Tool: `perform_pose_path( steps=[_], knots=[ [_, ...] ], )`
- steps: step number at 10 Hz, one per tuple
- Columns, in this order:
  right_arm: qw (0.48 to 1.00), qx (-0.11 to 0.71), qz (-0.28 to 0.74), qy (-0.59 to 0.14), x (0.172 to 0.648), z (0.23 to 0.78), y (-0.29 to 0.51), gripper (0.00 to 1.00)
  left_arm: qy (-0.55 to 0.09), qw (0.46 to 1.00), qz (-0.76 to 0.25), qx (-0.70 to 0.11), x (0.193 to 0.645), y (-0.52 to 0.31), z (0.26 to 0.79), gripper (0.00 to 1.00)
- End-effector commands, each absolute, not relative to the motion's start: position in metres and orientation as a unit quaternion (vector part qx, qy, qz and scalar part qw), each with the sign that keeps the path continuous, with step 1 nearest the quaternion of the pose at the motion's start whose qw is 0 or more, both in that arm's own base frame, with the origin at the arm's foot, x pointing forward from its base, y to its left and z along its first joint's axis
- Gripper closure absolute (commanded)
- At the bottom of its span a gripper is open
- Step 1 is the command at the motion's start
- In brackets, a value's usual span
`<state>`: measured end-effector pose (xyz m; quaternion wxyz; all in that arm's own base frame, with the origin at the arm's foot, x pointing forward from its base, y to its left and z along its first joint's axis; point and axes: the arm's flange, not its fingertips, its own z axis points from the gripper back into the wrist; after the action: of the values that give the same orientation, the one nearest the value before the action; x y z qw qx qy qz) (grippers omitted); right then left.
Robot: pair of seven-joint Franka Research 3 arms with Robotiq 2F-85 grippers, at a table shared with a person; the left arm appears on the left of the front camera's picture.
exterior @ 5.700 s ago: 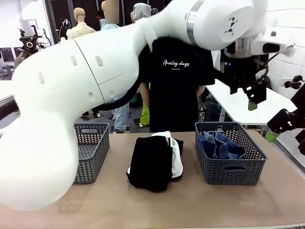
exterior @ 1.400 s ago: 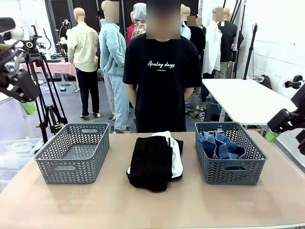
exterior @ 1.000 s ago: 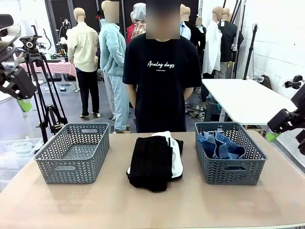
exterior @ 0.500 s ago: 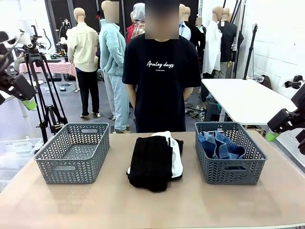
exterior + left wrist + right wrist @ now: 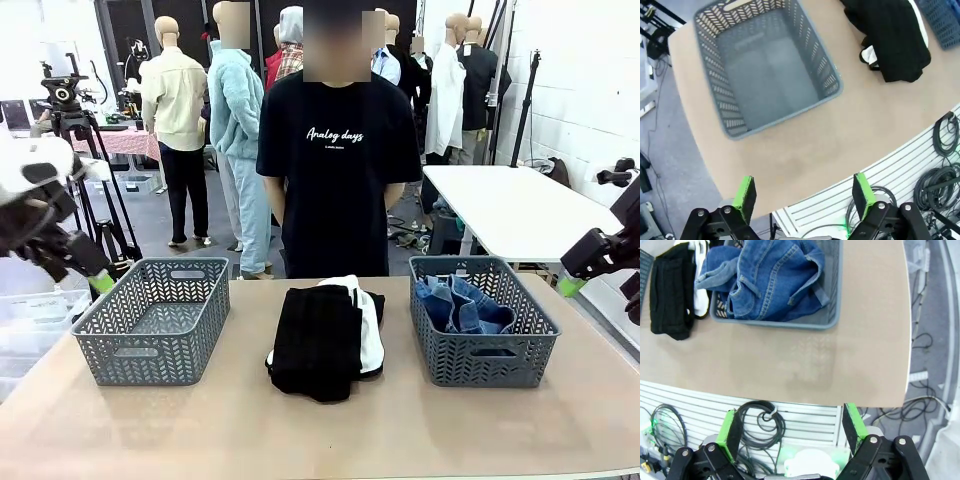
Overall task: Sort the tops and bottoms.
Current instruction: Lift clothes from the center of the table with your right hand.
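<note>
**Change from earlier frames:** the left gripper [image 5: 95, 278], formerly higher at the left edge of the front view, now sits lower, just beside the outer far corner of the left basket [image 5: 150, 355]. The garments, both baskets and the right gripper [image 5: 590, 275] are unmoved.

**Left gripper:** jaws fully apart, green pads wide of each other in the left wrist view [image 5: 804, 192]. It holds nothing and touches nothing, hanging above the bench edge with the empty left basket [image 5: 785, 117] at upper centre of that frame.

**Right gripper:** at the right edge of the front view, clear of the bench [image 5: 320, 430]. Its jaws are spread wide in the right wrist view [image 5: 792, 430], nothing between them.

**Blue denim piece** [image 5: 462, 305]: crumpled inside the right basket [image 5: 480, 365]; upper centre of the right wrist view [image 5: 770, 280].

**Black pieces** [image 5: 315, 345]: folded pile at bench centre, between the baskets.

**White piece with black edging** [image 5: 370, 335]: in the same pile, showing along its right side and far end.

**Person:** standing at the far side, centre frame.
</note>
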<state>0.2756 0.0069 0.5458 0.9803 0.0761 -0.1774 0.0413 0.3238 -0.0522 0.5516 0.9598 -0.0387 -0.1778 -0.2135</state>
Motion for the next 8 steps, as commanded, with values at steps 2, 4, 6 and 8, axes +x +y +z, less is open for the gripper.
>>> perform_pose_path(
  steps=[2, 4, 6, 8],
  knots=[
    [0.980, 0.082, 0.046, -0.177, 0.277, 0.545, 0.007, 0.00, -0.202, 0.949, -0.242, 0.002, 0.337, -0.072, 0.539, 0.00],
    [0.980, 0.082, 0.046, -0.177, 0.277, 0.545, 0.007, 0.00, -0.215, 0.951, -0.224, -0.003, 0.333, -0.069, 0.544, 0.00],
    [0.980, 0.076, 0.041, -0.177, 0.276, 0.546, 0.007, 0.00, -0.191, 0.952, -0.240, -0.011, 0.337, -0.079, 0.542, 0.00],
    [0.971, 0.039, 0.101, -0.212, 0.275, 0.573, 0.050, 0.00, -0.191, 0.952, -0.240, -0.011, 0.337, -0.079, 0.542, 0.00]
  ],
)
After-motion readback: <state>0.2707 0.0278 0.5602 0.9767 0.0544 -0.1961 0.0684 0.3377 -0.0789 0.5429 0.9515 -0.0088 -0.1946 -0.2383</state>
